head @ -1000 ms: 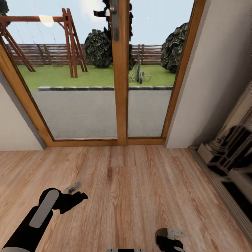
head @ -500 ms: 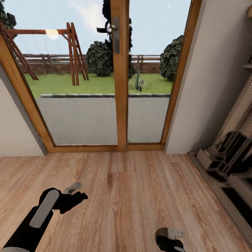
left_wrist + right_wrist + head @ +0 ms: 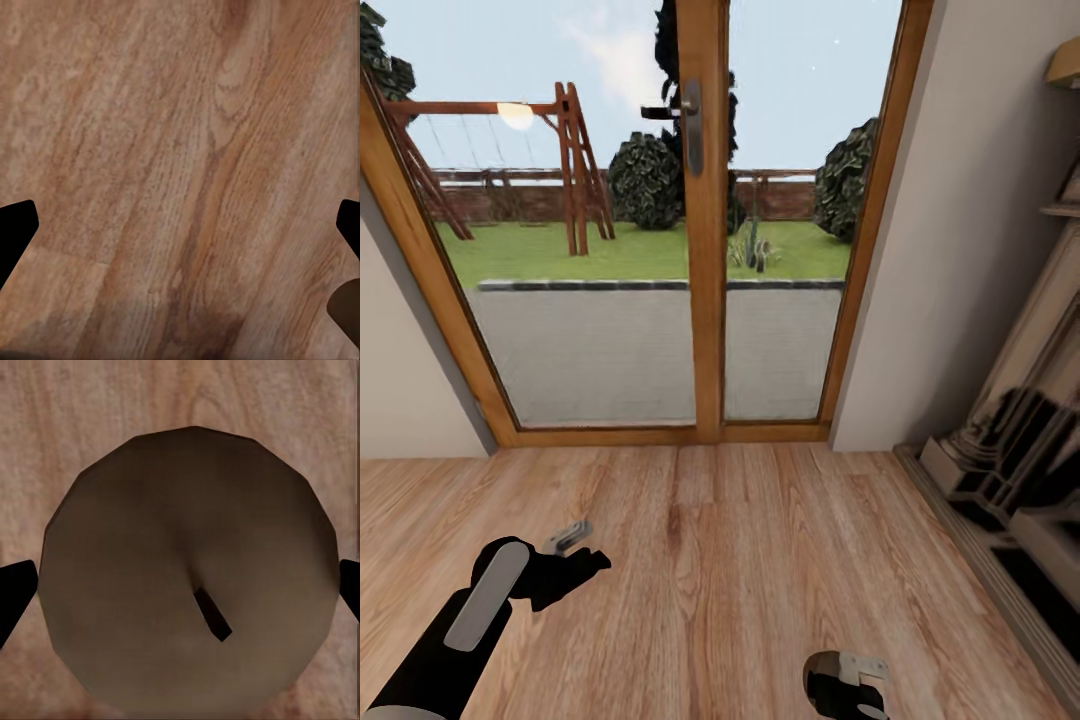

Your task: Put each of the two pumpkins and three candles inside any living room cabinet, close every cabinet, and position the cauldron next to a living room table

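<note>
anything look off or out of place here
Nothing stands out. The wooden floor shows no spill or damage, and the glass door stands shut and square in its frame. The right hand holds a candle with its wick end toward the camera; the left hand is open over bare boards.

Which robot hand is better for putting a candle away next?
Right. A candle sits between the right hand's fingertips, probably gripped. The left hand is open and empty over the wooden floor.
</note>
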Tool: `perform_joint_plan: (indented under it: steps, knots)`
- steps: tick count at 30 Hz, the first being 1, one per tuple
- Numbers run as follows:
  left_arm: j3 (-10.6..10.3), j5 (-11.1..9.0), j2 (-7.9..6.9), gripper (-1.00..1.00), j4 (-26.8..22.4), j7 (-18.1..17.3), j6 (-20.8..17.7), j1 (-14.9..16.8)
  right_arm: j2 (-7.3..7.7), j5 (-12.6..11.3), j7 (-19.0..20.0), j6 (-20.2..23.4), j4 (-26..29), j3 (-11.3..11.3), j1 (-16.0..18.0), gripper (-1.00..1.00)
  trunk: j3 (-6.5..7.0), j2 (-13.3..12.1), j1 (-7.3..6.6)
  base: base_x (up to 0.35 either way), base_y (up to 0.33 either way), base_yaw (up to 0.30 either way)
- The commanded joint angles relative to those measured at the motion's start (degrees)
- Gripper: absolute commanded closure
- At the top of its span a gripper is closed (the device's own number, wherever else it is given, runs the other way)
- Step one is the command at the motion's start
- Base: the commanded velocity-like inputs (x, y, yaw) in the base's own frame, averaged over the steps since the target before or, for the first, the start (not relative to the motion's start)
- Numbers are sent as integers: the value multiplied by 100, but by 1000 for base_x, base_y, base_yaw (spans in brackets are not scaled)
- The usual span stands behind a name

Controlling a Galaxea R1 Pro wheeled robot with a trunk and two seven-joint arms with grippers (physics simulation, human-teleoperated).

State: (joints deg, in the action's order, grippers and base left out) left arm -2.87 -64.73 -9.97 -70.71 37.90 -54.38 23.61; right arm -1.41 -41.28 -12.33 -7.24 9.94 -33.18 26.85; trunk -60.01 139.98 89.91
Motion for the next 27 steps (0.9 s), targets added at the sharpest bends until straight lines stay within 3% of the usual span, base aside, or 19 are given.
perform_joint_plan:
  steps: [1, 27]
  knots:
    - [-12, -57, -5, -100, -5, 63, -1, 3, 0, -64, -24, -20, -1, -48, 3, 100, 13, -39, -24, 0, 0, 0]
    - [-38, -51, 9, -100, -5, 78, 6, 3, 0, -64, -24, -14, -1, -48, 2, 100, 480, -1082, -595, 0, 0, 0]
